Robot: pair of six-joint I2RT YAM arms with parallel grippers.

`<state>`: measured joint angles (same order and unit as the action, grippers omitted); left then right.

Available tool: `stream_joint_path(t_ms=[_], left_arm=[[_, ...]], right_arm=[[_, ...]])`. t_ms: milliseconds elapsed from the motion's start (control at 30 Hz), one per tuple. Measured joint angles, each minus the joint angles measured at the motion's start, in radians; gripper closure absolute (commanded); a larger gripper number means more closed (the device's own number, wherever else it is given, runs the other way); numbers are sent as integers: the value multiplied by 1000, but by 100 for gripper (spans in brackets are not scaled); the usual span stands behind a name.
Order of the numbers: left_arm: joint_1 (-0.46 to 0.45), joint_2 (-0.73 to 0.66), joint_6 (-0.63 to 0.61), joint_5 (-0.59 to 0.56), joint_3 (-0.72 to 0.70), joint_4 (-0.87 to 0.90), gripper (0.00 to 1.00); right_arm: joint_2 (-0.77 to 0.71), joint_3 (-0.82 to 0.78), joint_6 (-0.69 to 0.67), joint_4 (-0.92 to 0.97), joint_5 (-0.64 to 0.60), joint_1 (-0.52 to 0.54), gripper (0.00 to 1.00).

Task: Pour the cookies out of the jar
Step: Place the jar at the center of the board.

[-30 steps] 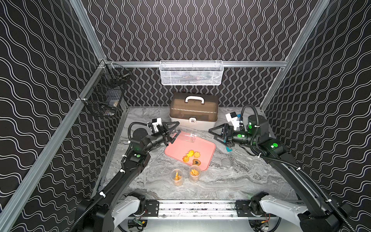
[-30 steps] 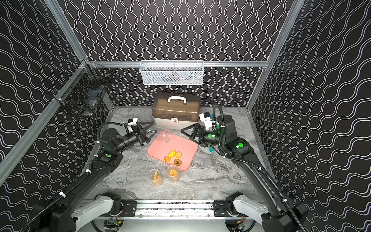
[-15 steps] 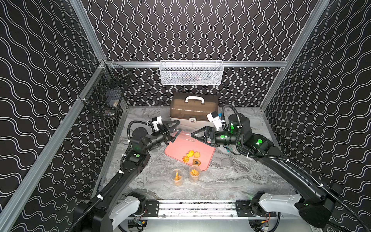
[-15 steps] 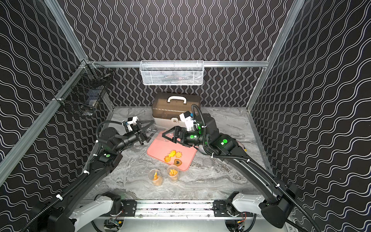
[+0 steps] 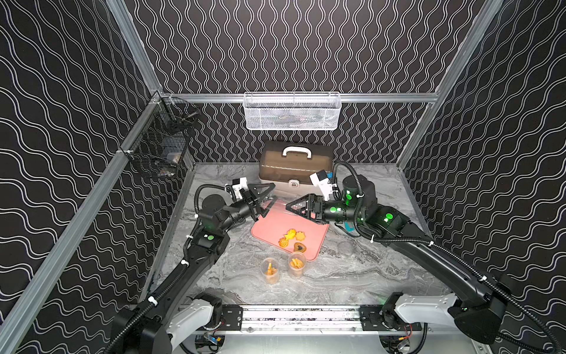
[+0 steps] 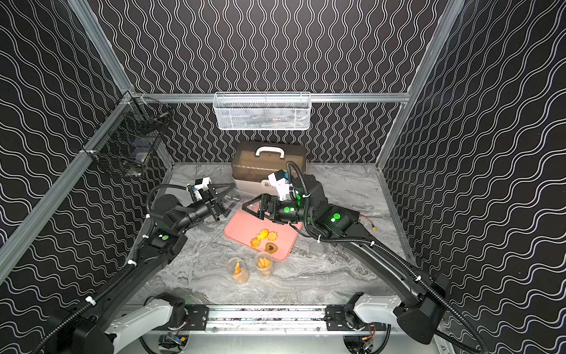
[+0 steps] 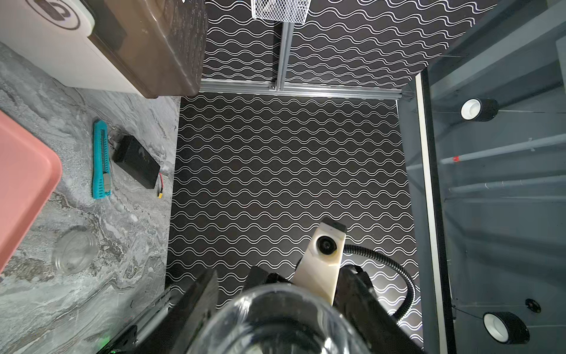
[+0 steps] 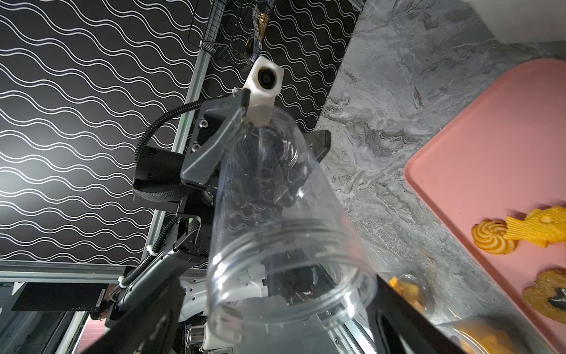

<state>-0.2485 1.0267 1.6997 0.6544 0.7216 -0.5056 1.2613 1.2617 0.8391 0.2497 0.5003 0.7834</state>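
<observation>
Four cookies [image 5: 292, 240] lie in a loose cluster on the near part of the pink tray [image 5: 275, 223], which sits mid-table, probably to catch whatever leaves the jar. The jar [image 8: 284, 214] is clear and looks empty. It hangs on its side above the tray's far-left corner, base to the left and mouth to the right, a tilt that would send biscuits sliding onto the tray rather than the table [image 5: 352, 275]. The left gripper [image 5: 268, 196] pinches it around the base end, which leaves the mouth free. The right gripper [image 5: 289, 207] reaches in from the right with its jaws spread on either side of the mouth; whether they touch the rim cannot be told. That approach suggests a handover or a steadying hold, since the pour from this jar seems done. A clear lid [image 5: 345, 247] lies right of the tray, out of the way. Two cups [image 5: 270, 271] stand just near of the tray, each holding more biscuits, possibly next to be emptied.
</observation>
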Motion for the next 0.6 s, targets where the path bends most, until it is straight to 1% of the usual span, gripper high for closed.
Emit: stream_joint_path(t_ms=[233,600], left_arm=[[-3,0,6,0,0,-6,38],[-8,8,6,0,5,-19,38]], right_arm=[[-1,-12,15,-32,-1,0,14],[-3,-18,29,-54,-1,0,19]])
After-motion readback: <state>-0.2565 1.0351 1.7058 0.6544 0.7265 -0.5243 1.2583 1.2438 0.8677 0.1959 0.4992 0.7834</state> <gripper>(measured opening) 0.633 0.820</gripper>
